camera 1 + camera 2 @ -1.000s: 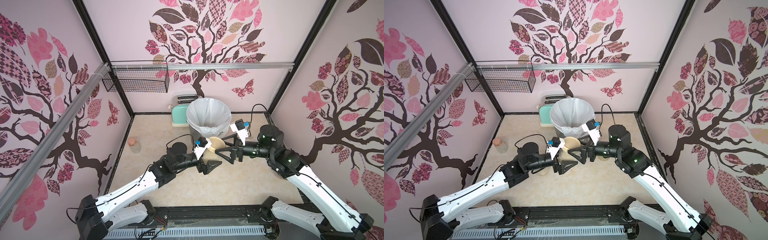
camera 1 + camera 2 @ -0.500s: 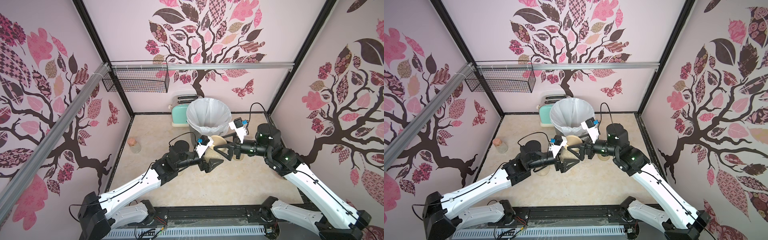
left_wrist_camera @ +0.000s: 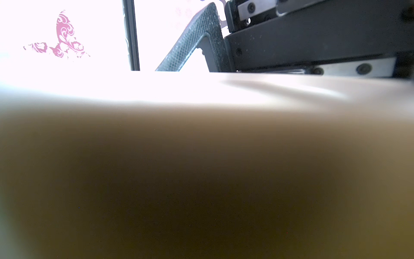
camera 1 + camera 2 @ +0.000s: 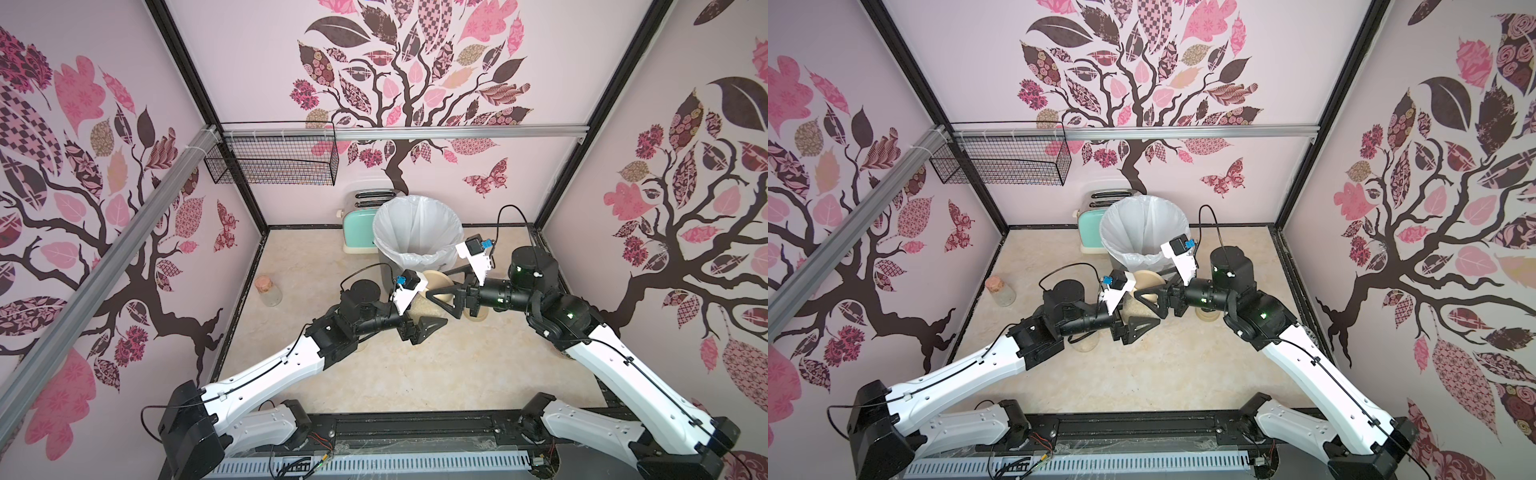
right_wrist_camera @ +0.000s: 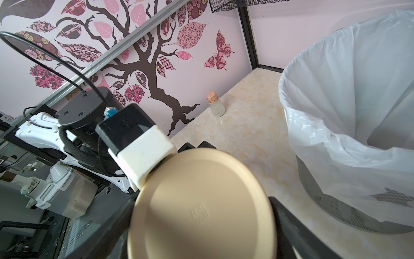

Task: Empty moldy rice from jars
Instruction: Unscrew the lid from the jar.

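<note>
Toward the tabletop's back edge, just before the bin (image 4: 390, 232): left pincer (image 4: 1139, 319) clamped on the jar (image 4: 1135, 308), moldy rice (image 4: 420, 309) inside, steadying it. The right pincer (image 4: 439, 286) straddles the lid (image 5: 202, 208), likely to unscrew it; whether it grips, we cannot tell.

Matt smooth beige lid (image 5: 201, 208); clear glass jar (image 4: 1136, 309); thin crinkled translucent plastic bin liner (image 5: 347, 101); metal mesh bin (image 5: 336, 210); glossy marble-look surface (image 5: 246, 134); cork-stoppered glass bottle (image 5: 217, 109).

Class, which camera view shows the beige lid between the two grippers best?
The right wrist view: the lid is large, with nearly its whole round face and embossed mark clear. In both top views the lid is small and partly hidden. The left wrist view gives only a beige blur.
</note>
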Robot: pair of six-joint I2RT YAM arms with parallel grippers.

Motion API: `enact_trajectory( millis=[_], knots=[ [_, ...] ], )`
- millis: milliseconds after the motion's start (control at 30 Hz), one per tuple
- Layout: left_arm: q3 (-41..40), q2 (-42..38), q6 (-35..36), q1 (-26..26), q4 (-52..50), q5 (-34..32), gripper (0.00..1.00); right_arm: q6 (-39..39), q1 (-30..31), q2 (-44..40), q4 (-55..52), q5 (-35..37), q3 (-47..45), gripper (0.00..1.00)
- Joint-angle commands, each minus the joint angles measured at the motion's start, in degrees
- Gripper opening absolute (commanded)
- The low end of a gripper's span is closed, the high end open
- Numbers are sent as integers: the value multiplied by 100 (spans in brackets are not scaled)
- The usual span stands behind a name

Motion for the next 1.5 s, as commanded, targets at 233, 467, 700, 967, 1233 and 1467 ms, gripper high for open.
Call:
enact_trajectory(
  millis=[233,467,700,967,1233,1467],
  knots=[
    [331,-234,-152,-17,691,378,68,-497,14,17,382,-880,-53,63],
    [369,-449,-189,-22,507,622,68,-905,-53,67,598,-1809,-94,59],
    [505,-540,-357,-17,507,954,67,-1060,-238,140,907,-2702,-114,56],
    [680,-522,-509,-16,507,1374,67,-770,-568,203,1768,-3963,-254,57],
    [686,-573,-417,-16,507,1185,67,-928,-569,242,1430,-3585,-112,96],
    [554,-628,-262,-8,275,724,67,-1110,-567,-281,365,-2004,80,99]
  ],
)
